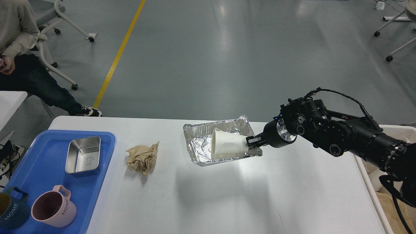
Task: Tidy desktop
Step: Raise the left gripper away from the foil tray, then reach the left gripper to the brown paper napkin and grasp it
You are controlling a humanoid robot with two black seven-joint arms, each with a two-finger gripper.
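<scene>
In the head view, the white desktop [227,195] fills the near part of the scene, with grey floor behind it. The right arm comes in from the right side, and its gripper [253,141] is at the right end of a foil tray [198,152] that is held up in the air above the desktop. A white paper cup [227,143] lies on its side inside the foil tray. The fingers are small and dark; they seem to pinch the tray rim. Left of the foil tray lies a crumpled brown paper [142,158]. On the left, a blue tray [42,182] holds a steel box [83,155], a pink mug [53,210] and a dark mug [11,211]. A beige bin [373,182] is beside the right edge.
</scene>
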